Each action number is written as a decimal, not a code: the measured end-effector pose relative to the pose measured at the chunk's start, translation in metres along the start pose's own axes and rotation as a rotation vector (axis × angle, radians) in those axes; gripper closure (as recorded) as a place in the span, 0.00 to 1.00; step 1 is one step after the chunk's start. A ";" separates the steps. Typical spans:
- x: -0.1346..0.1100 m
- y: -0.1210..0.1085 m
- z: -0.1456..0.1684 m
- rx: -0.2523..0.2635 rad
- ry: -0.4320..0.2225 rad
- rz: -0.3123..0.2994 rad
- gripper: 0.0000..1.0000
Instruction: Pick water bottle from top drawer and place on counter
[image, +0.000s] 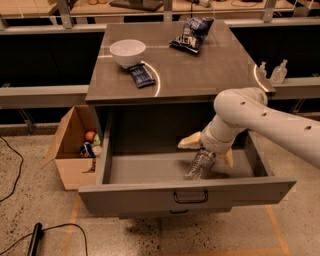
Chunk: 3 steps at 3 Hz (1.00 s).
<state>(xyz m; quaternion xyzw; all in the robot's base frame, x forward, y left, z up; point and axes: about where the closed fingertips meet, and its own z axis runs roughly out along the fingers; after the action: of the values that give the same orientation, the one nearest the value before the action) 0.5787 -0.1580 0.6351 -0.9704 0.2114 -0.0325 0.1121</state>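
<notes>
The water bottle (200, 164) is clear plastic and lies on its side on the floor of the open top drawer (185, 192), right of centre and near the front panel. My gripper (207, 151) is down inside the drawer, just above the bottle. Its pale fingers (189, 141) are spread open, one to the bottle's left and one to its right, straddling its upper end. The white arm comes in from the right. The counter (200, 70) is the glossy grey-brown top above the drawer.
On the counter stand a white bowl (127, 51), a dark snack bar (141, 75) and a blue chip bag (191, 32). Two small pump bottles (278, 72) sit at the right. An open cardboard box (75, 145) with items stands on the floor at the left.
</notes>
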 end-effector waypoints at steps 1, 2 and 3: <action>-0.003 0.000 0.006 -0.009 -0.009 -0.007 0.18; -0.007 0.001 0.009 -0.014 -0.012 -0.015 0.41; -0.008 0.000 0.008 -0.012 -0.010 -0.017 0.64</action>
<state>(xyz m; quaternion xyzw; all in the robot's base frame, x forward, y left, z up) 0.5720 -0.1534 0.6272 -0.9730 0.2028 -0.0271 0.1070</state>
